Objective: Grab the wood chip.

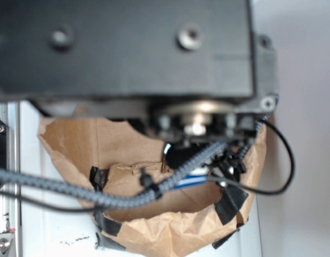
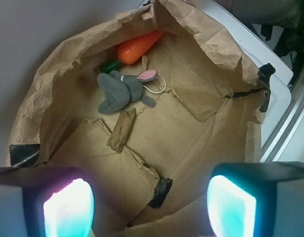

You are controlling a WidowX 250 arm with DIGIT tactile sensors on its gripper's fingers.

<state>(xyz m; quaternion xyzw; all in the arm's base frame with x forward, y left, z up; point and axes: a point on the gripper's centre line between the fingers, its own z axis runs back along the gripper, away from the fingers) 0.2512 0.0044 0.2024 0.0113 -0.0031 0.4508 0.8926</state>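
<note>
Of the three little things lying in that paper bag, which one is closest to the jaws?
The wood chip, a rough brown sliver. The grey plush rabbit and orange toy carrot lie farther back.

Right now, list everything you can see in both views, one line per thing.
wood chip: one, brown, on the bag floor just below the rabbit
plush rabbit: one, grey with pink ear, lying near the back of the bag
toy carrot: one, orange with green top, against the back wall
paper bag: one, brown, torn open, holds all three
black tape: several strips, on the bag's flaps and rim
cables: grey braided and thin black, across the exterior view
pincer: one, open, fingers glowing, above the bag
</note>
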